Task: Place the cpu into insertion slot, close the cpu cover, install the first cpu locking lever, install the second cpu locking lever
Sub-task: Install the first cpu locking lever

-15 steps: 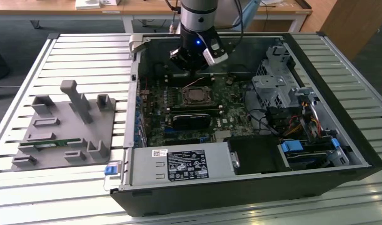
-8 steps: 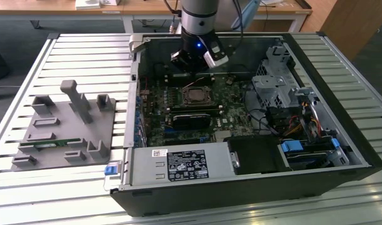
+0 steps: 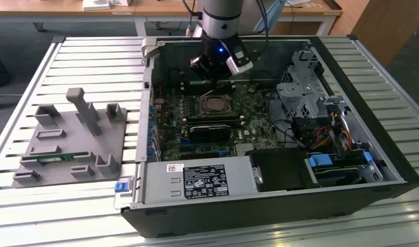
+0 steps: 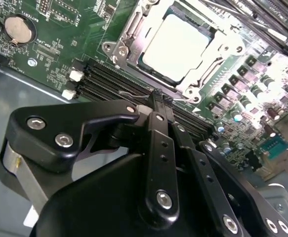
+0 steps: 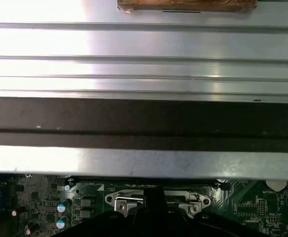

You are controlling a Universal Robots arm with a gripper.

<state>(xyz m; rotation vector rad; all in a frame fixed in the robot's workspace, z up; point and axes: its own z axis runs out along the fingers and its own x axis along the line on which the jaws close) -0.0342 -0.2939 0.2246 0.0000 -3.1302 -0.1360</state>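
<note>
I see the end effector [image 4: 158, 95] with its fingers together, tips touching a thin wire lever [image 4: 134, 100]. The cpu [image 4: 176, 47] sits just beyond the tips, with the cpu cover [image 4: 129, 35] down around it.

We see a silver-grey cylindrical arm [image 3: 219, 18] whose lower section turns black, with a small blue light [image 3: 220, 50] glowing on it and dark cables [image 3: 266, 18] hanging alongside. In the second wrist view, the gripper [image 4: 158, 98] is matte black, built from rounded linkage plates pinned with bright silver screws [image 4: 63, 140]. Its long narrow fingers [image 4: 157, 148] carry a row of small holes, and a pale metallic cylinder [image 4: 15, 165] shows at one side.
</note>
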